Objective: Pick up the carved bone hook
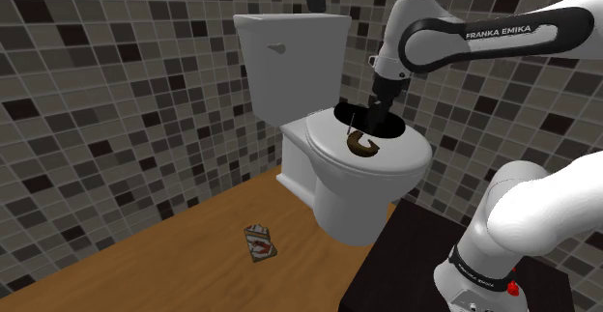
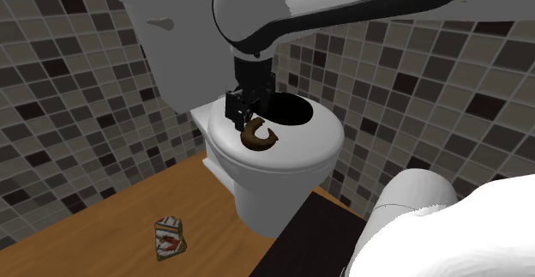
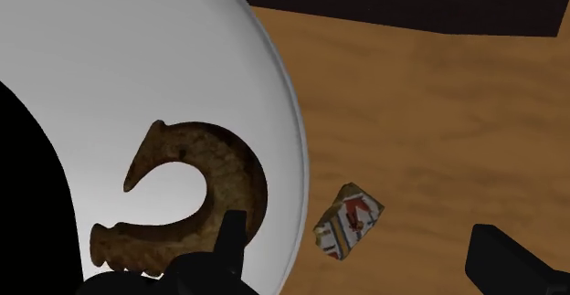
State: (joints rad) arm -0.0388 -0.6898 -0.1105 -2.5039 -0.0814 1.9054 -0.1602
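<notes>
Brown hook sitting on the toilet seat, tool spread open right above it

So the carved hook [image 3: 205, 179] is lying flat on the white toilet's seat [image 1: 411, 156], right next to the dark bowl opening and toward the front edge of the toilet. The black tool [image 2: 241, 112] hangs just over it with its fingers [image 3: 228, 247] standing well apart, nothing pinched between them. In the wrist view one finger sits over the hook's outer curve, maybe touching it, but honestly I can't tell from this angle. The other finger is out past the edge of the toilet, over the wooden floor [image 1: 174, 252]. Down on that floor, in front of the toilet, there's a small red-and-white packet [image 1: 260, 242]. The tank [image 1: 290, 59] is at the back of the toilet, against the mosaic tile wall [image 1: 116, 88].
</notes>
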